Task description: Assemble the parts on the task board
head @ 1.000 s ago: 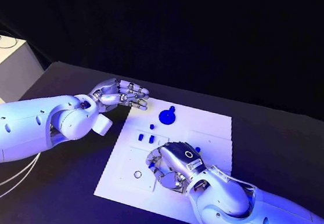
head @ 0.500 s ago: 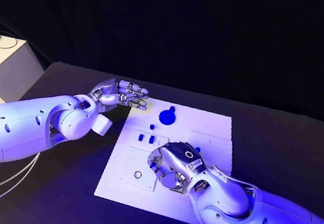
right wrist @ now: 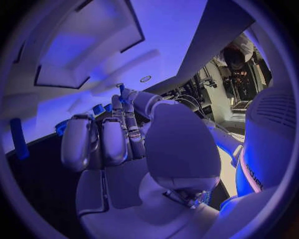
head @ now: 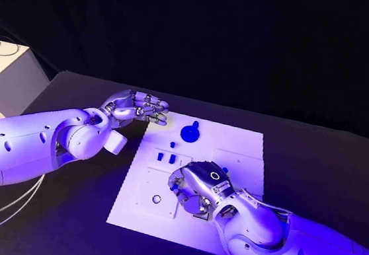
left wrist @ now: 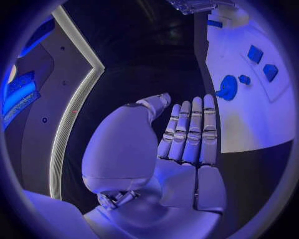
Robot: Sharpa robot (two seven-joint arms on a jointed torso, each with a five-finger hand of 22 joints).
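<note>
Nothing moved — parts (head: 190, 130) on board (head: 240, 144).

We see our left hand (head: 136, 106) curled just off the task board's (head: 240, 144) far corner, our right hand (head: 195, 186) over its middle.

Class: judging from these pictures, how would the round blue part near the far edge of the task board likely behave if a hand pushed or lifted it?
The round blue part looks small and flat, so probably light. It lies loose on the smooth task board, so a push would likely slide it. Its low profile may make pinching awkward.
</note>
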